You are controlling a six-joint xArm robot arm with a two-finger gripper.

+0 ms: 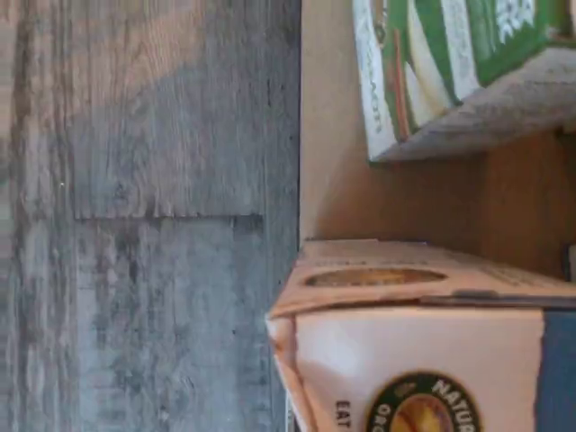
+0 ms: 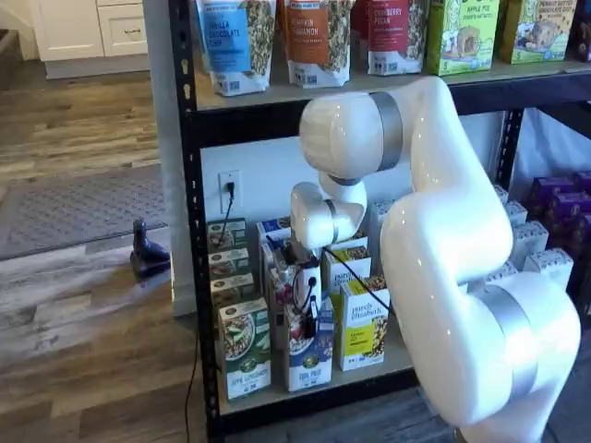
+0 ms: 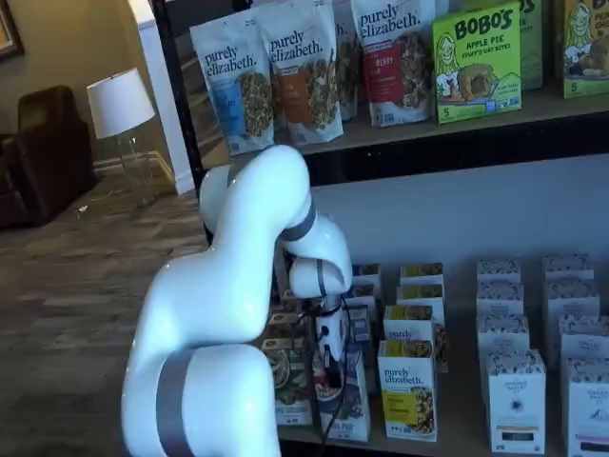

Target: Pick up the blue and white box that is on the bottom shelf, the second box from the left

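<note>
The blue and white box (image 2: pixel 309 358) stands on the bottom shelf (image 2: pixel 305 399), between a green-and-white carton (image 2: pixel 245 355) and a yellow-and-white carton (image 2: pixel 362 323). My gripper (image 2: pixel 305 309) is down over the box's top, with its black fingers closed on the upper part. The box still rests on the shelf board. In a shelf view the gripper (image 3: pixel 329 354) hangs in front of the same box (image 3: pixel 350 411). The wrist view shows the box's pale top (image 1: pixel 405 279) very close, with the green-and-white carton (image 1: pixel 450 72) beside it on the beige board (image 1: pixel 360 189).
More cartons stand in rows behind the front ones (image 2: pixel 231 245). White boxes (image 3: pixel 514 400) fill the shelf's other end. Granola bags (image 2: pixel 231 41) sit on the shelf above. A black rack post (image 2: pixel 189 231) stands beside the green carton. Grey wood floor (image 1: pixel 144 216) lies before the shelf.
</note>
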